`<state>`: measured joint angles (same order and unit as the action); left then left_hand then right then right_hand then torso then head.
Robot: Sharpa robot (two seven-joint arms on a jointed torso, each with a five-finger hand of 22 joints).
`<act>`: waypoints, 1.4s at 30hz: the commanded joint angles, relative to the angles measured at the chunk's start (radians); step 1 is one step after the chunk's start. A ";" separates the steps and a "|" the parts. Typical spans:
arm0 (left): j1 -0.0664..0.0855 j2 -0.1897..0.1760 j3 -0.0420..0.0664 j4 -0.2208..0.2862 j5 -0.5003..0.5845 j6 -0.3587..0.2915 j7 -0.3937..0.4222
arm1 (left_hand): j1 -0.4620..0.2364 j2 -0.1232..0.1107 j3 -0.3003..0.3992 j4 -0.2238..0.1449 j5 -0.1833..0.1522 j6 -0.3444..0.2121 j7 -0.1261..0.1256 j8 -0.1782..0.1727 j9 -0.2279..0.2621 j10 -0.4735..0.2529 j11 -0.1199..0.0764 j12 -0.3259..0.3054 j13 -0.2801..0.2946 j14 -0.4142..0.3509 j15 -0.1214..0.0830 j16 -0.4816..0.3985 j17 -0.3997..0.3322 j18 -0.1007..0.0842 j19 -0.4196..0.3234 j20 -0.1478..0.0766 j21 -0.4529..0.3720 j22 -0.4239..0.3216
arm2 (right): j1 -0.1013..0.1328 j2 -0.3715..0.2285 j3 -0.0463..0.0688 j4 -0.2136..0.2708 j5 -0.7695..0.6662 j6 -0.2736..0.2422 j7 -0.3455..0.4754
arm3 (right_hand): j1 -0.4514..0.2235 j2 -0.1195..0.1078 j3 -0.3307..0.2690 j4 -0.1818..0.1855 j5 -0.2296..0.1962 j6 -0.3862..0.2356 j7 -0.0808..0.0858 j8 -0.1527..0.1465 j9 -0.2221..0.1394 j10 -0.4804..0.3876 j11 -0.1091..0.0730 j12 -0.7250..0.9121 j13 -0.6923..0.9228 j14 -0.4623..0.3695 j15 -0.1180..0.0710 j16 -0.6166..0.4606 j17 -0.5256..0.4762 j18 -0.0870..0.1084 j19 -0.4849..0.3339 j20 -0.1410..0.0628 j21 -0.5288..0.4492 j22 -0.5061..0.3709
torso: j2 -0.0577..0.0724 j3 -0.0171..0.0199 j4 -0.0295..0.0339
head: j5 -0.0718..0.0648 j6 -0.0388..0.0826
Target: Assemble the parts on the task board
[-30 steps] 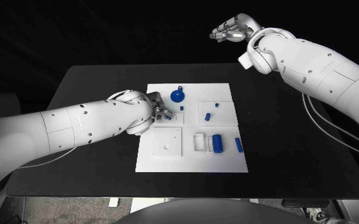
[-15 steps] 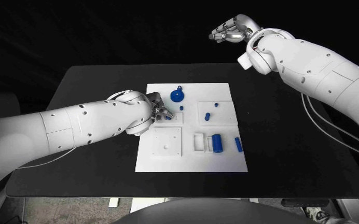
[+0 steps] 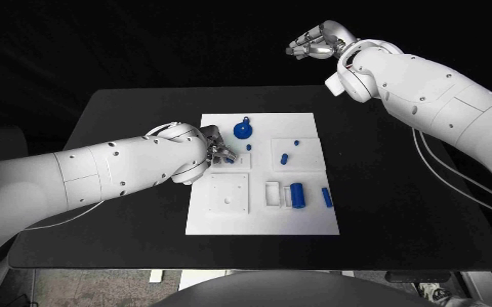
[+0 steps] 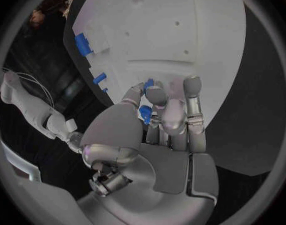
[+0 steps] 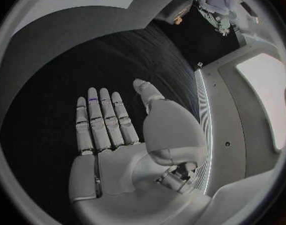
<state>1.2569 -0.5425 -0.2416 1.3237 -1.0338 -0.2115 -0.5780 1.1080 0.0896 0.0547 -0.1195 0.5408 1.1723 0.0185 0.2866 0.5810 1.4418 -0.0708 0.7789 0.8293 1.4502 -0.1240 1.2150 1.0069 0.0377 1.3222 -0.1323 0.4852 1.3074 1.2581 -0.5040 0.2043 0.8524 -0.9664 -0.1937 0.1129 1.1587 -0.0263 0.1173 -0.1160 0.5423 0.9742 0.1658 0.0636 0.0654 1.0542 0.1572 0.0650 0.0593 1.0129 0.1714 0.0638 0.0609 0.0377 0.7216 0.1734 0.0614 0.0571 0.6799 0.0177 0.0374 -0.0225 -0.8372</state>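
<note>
1. The table (image 3: 134,179) is black, and the white board (image 3: 261,218) lies flat at its middle.
2. The left arm (image 3: 92,172) reaches in over the table's left side to the board's left edge.
3. The right arm (image 3: 420,101) is raised beyond the table's far right corner, well apart from the board.
4. The right hand (image 3: 316,41) hangs above the far edge; in its wrist view (image 5: 108,130) the palm is flat, fingers straight and together, holding nothing.
5. The left hand (image 3: 217,152) sits over the board's upper left area; in its wrist view (image 4: 158,120) the fingers curl round a small blue part (image 4: 144,113), pinched against the thumb.
6. A round blue part (image 3: 243,131) lies near the board's far edge.
7. A blue cylinder (image 3: 297,195) lies beside a white frame (image 3: 273,194) near the board's right side, with a slimmer blue bar (image 3: 327,198) just to its right.
8. A short blue peg (image 3: 284,159) sits on the upper right square.
</note>
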 commanded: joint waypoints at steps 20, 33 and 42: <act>-0.006 0.005 0.000 -0.003 -0.011 0.027 0.008 | 0.036 0.018 0.055 -0.054 -0.041 0.064 -0.048 -0.014 -0.023 0.054 -0.021 -0.025 -0.015 0.001 0.001 -0.015 -0.011 0.006 0.000 0.003 -0.010 0.016 | -0.002 0.000 0.000 0.008 0.005 0.011 0.003 | 0.007 0.006 -0.002 0.002 0.005 -0.007 0.002 -0.002 0.000 -0.006 0.003 -0.005 -0.001 -0.010 0.001 -0.004 -0.002 0.005 -0.009 -0.002 -0.006 -0.001 | 0.000 -0.0013 -0.0005 | 0.001 -0.008; -0.011 0.009 0.000 -0.005 -0.015 0.028 0.007 | 0.042 0.021 0.050 -0.053 -0.049 0.067 -0.047 -0.019 -0.030 0.054 -0.021 -0.027 -0.017 0.001 0.001 -0.014 -0.009 0.006 0.001 0.003 -0.011 0.016 | -0.002 0.000 0.000 0.009 0.005 0.013 0.004 | 0.006 0.006 -0.002 0.001 0.006 -0.006 0.002 -0.001 0.000 -0.006 0.003 -0.005 -0.001 -0.011 0.001 -0.004 -0.001 0.005 -0.011 -0.001 -0.006 -0.001 | 0.001 -0.0002 -0.0007 | -0.002 -0.011; -0.011 0.005 0.000 -0.003 -0.029 0.047 0.000 | 0.044 0.020 0.048 -0.053 -0.048 0.068 -0.047 -0.021 -0.034 0.054 -0.021 -0.028 -0.017 0.001 0.001 -0.014 -0.009 0.006 0.001 0.003 -0.011 0.016 | -0.004 0.000 0.000 0.010 0.005 0.014 0.004 | 0.006 0.006 -0.002 0.001 0.006 -0.006 0.002 -0.001 0.000 -0.006 0.003 -0.005 -0.001 -0.011 0.001 -0.004 -0.001 0.005 -0.011 -0.001 -0.006 -0.001 | 0.000 -0.0004 0.0003 | -0.005 -0.014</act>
<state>1.2529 -0.5374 -0.2373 1.3201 -1.0498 -0.2026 -0.5746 1.1168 0.0809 0.0542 -0.1201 0.4908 1.1812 0.0210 0.2699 0.5477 1.4472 -0.0661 0.7557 0.8131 1.4504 -0.1209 1.2035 0.9964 0.0377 1.3222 -0.1323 0.4799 1.3077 1.2542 -0.5042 0.2042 0.8607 -0.9661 -0.1869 0.1132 1.1587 -0.0263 0.1174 -0.1160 0.5423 0.9743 0.1657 0.0636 0.0654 1.0543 0.1572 0.0650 0.0594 1.0089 0.1753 0.0638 0.0610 0.0376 0.7181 0.1698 0.0614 0.0574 0.6800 0.0177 0.0370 -0.0262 -0.8500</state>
